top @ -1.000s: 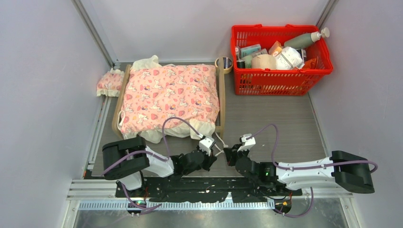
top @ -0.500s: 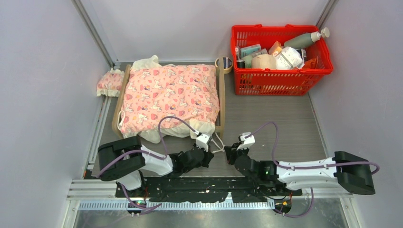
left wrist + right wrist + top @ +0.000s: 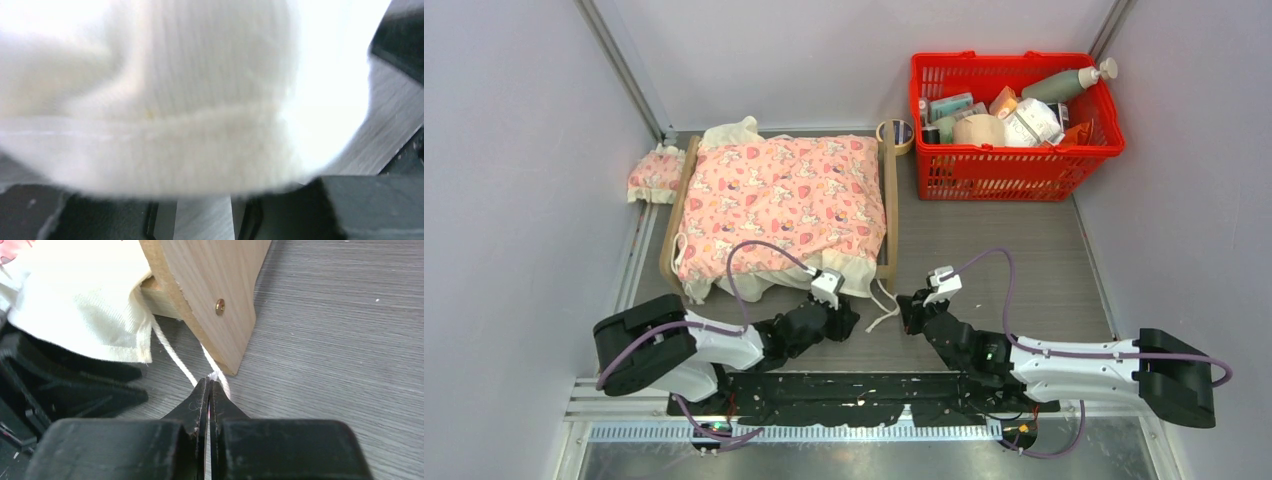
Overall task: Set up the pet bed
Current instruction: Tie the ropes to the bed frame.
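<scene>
Ahead of left hand [image 3: 844,318]: blanket frill [image 3: 150,100] fills the front, no way through; bare desk [image 3: 984,250] beneath and behind. Ahead-left of right hand [image 3: 209,385]: bed [image 3: 210,285] corner post, close; cord [image 3: 172,353] at the fingertips. To its right and ahead-right, open desk as far as basket [image 3: 1014,165], well off. Left hand near on its left.

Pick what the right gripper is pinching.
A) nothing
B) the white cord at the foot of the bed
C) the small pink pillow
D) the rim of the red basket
B: the right wrist view shows the right gripper closed on the white cord beside the wooden foot of the bed.
</scene>
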### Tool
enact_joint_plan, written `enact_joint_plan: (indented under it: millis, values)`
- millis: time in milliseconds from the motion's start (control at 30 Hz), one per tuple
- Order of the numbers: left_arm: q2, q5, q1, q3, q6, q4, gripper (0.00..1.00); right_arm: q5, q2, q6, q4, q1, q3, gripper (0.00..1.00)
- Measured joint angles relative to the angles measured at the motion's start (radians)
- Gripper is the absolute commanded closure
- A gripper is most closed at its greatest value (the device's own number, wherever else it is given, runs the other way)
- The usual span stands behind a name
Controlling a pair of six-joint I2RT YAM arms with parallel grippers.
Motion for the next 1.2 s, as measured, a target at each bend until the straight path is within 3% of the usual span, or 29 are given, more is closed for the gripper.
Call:
enact_joint_plan:
  millis: [233,733,767,867,967,1033,1200]
  values:
    - [-0.038,0.040,0.098,0.016,0.105,0.031,0.51,-0.079,0.029,-0.041,0.058,-0.007,0.002,0.95]
    - [0.209,0.168,0.155,0.079,0.176,0.361,0.45,-0.144,0.072,-0.085,0.137,-0.026,0.008,0.95]
    - [0.220,0.171,0.156,0.087,0.178,0.369,0.47,-0.146,0.072,-0.085,0.137,-0.027,0.008,0.95]
    - [0.246,0.175,0.156,0.105,0.179,0.391,0.76,-0.151,0.072,-0.085,0.139,-0.027,0.008,0.95]
    - [0.256,0.179,0.158,0.108,0.177,0.418,0.96,-0.152,0.072,-0.085,0.139,-0.028,0.008,0.95]
    - [0.256,0.181,0.158,0.100,0.174,0.450,1.00,-0.152,0.076,-0.089,0.144,-0.035,0.008,0.95]
    - [0.245,0.207,0.158,0.050,0.153,0.509,1.00,-0.172,0.181,-0.138,0.226,-0.086,0.024,0.95]
